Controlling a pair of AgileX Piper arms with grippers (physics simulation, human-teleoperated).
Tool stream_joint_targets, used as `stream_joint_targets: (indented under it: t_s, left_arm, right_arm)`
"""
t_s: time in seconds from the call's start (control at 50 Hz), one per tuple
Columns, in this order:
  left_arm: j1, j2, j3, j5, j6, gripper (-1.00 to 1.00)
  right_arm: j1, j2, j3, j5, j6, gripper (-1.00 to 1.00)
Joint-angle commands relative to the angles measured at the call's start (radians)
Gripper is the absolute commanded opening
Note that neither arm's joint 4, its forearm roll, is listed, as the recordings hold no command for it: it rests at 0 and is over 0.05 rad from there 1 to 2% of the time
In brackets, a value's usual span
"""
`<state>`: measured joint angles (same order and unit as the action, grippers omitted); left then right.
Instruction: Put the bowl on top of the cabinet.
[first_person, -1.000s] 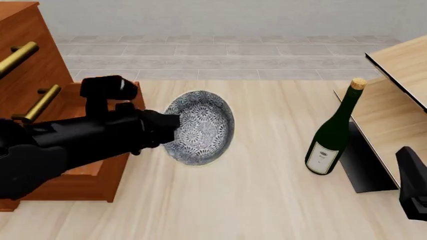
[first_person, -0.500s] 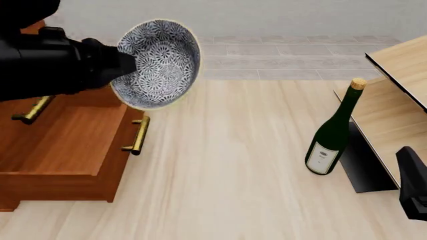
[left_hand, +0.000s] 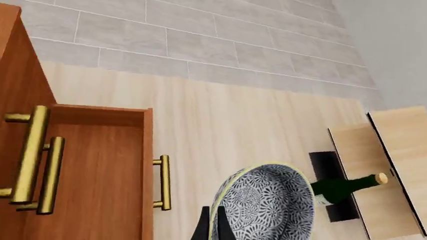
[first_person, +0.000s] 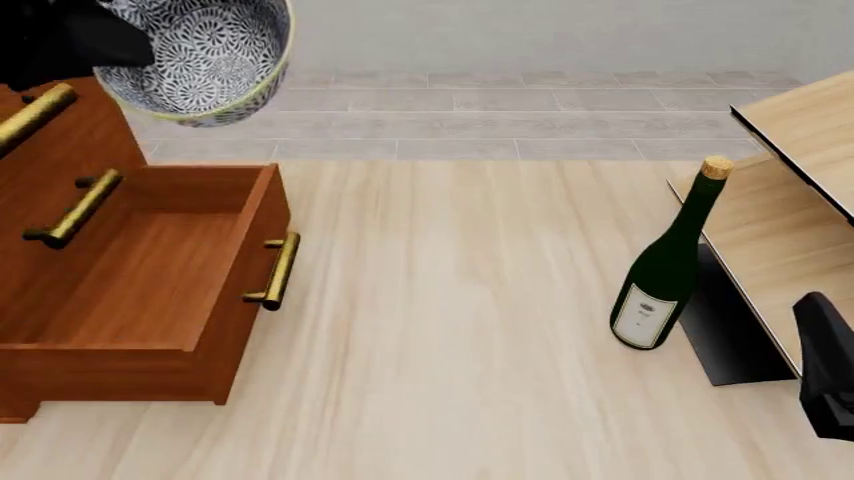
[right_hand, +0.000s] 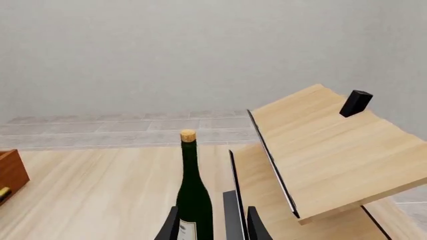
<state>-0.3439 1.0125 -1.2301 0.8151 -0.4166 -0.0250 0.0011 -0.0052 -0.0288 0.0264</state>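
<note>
Bowl first: we are holding the small round ceramic bowl (first_person: 200, 55), white with a dense blue-grey floral glaze and a pale rim, high at about eleven o'clock of the front view, tilted with its patterned hollow facing the camera, over the upper edge of the large reddish-brown wooden cabinet (first_person: 54, 130). Our left gripper (left_hand: 212, 227) is pinching the bowl's rim (left_hand: 223, 205), one dark finger on each side of the thin wall. One smooth-sided drawer (first_person: 147, 270) is standing pulled out, its long brass bar handle (first_person: 276, 270) gleaming. At three o'clock a dark green glass bottle (first_person: 663, 270) with a cork and a white label is standing upright just beside the pale light-wood shelf unit (first_person: 801, 150) with black edges. Our right gripper (right_hand: 212, 225) is hovering near that bottle with its dark fingers spread, gripping nothing.
</note>
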Motion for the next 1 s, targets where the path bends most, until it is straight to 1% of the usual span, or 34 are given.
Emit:
stream_joint_targets:
  t_s: [0.02, 0.06, 0.08, 0.16, 0.18, 0.2, 0.26, 0.3, 0.34, 0.36, 0.42, 0.46, 0.5, 0.52, 0.56, 0.58, 0.6, 0.64, 0.66, 0.72, 0.76, 0.78, 0.82, 0.84, 0.86, 0.88, 0.9, 0.94, 0.96, 0.98, 1.0]
  left_arm:
    - [0.093, 0.057, -0.133, 0.139, 0.004, -1.0]
    - [0.093, 0.064, -0.136, 0.15, -0.008, -1.0]
    - [0.089, 0.069, -0.151, 0.158, -0.009, -1.0]
    - [0.121, 0.084, -0.195, 0.202, -0.011, -1.0]
    - [0.14, 0.089, -0.209, 0.22, -0.015, -1.0]
    - [0.14, 0.089, -0.209, 0.22, -0.015, -1.0]
    - [0.143, 0.111, -0.255, 0.248, -0.021, -1.0]
    - [0.156, 0.128, -0.27, 0.277, -0.045, -1.0]
    - [0.162, 0.14, -0.3, 0.296, -0.048, -1.0]
    - [0.16, 0.151, -0.32, 0.314, -0.069, -1.0]
    - [0.162, 0.174, -0.391, 0.362, -0.084, -1.0]
    - [0.179, 0.185, -0.44, 0.394, -0.095, -1.0]
    - [0.17, 0.19, -0.455, 0.4, -0.104, -1.0]
    - [0.182, 0.191, -0.459, 0.403, -0.109, -1.0]
    - [0.162, 0.206, -0.473, 0.405, -0.137, -1.0]
    - [0.179, 0.206, -0.467, 0.404, -0.149, -1.0]
    - [0.163, 0.211, -0.475, 0.404, -0.176, -1.0]
    - [0.205, 0.214, -0.479, 0.405, -0.174, -1.0]
    - [0.201, 0.218, -0.483, 0.405, -0.174, -1.0]
    - [0.246, 0.216, -0.487, 0.405, -0.188, -1.0]
    - [0.267, 0.218, -0.472, 0.405, -0.218, -1.0]
    - [0.267, 0.221, -0.476, 0.405, -0.229, -1.0]
    - [0.293, 0.222, -0.481, 0.405, -0.248, -1.0]
    - [0.293, 0.222, -0.481, 0.405, -0.248, -1.0]
    - [0.283, 0.226, -0.493, 0.405, -0.264, -1.0]
    - [0.315, 0.223, -0.484, 0.405, -0.277, -1.0]
    - [0.306, 0.226, -0.494, 0.405, -0.293, -1.0]
    - [0.368, 0.227, -0.486, 0.405, -0.299, -1.0]
    - [0.36, 0.23, -0.494, 0.405, -0.314, -1.0]
    - [0.394, 0.235, -0.501, 0.405, -0.303, -1.0]
    - [0.394, 0.235, -0.501, 0.405, -0.303, -1.0]
  right_arm:
    - [0.0, 0.0, -0.002, 0.001, -0.002, 1.0]
    - [0.0, 0.0, -0.002, 0.001, -0.002, 1.0]
    - [0.001, 0.0, -0.001, 0.001, -0.002, 1.0]
    - [0.002, 0.0, 0.0, 0.001, -0.004, 1.0]
    - [0.002, 0.0, 0.0, 0.001, -0.005, 1.0]
    - [0.003, 0.0, 0.0, 0.002, -0.006, 1.0]
    - [0.003, 0.0, 0.001, 0.001, -0.006, 1.0]
    - [0.004, 0.0, 0.001, 0.001, -0.006, 1.0]
    - [0.004, 0.0, 0.001, 0.001, -0.007, 1.0]
    - [0.004, 0.0, 0.0, 0.002, -0.007, 1.0]
    - [0.004, 0.0, 0.0, 0.002, -0.007, 1.0]
    - [0.004, 0.0, 0.001, 0.001, -0.006, 1.0]
    - [0.004, 0.0, 0.001, 0.001, -0.006, 1.0]
    - [0.004, 0.0, 0.001, 0.001, -0.006, 1.0]
    - [0.003, 0.0, 0.001, 0.0, -0.005, 1.0]
    - [0.003, 0.0, 0.001, 0.0, -0.005, 1.0]
    - [0.003, 0.0, 0.001, 0.001, -0.005, 1.0]
    - [0.002, 0.0, 0.001, 0.0, -0.005, 1.0]
    - [0.001, 0.0, 0.001, 0.0, -0.004, 1.0]
    - [-0.002, 0.0, 0.003, -0.003, -0.002, 1.0]
    - [-0.001, 0.0, 0.002, -0.002, -0.002, 1.0]
    - [0.0, 0.0, 0.002, -0.003, -0.002, 1.0]
    - [0.001, 0.0, 0.003, -0.003, -0.003, 1.0]
    - [0.001, 0.0, 0.003, -0.003, -0.003, 1.0]
    - [0.001, 0.0, 0.003, -0.003, -0.003, 1.0]
    - [0.0, 0.0, 0.002, -0.002, -0.002, 1.0]
    - [0.0, 0.0, 0.001, -0.002, -0.002, 1.0]
    - [-0.001, 0.0, 0.001, -0.002, -0.002, 1.0]
    - [-0.002, 0.0, -0.001, 0.0, -0.002, 1.0]
    - [-0.003, 0.0, -0.002, 0.001, -0.001, 1.0]
    - [-0.003, 0.0, -0.002, 0.001, -0.001, 1.0]
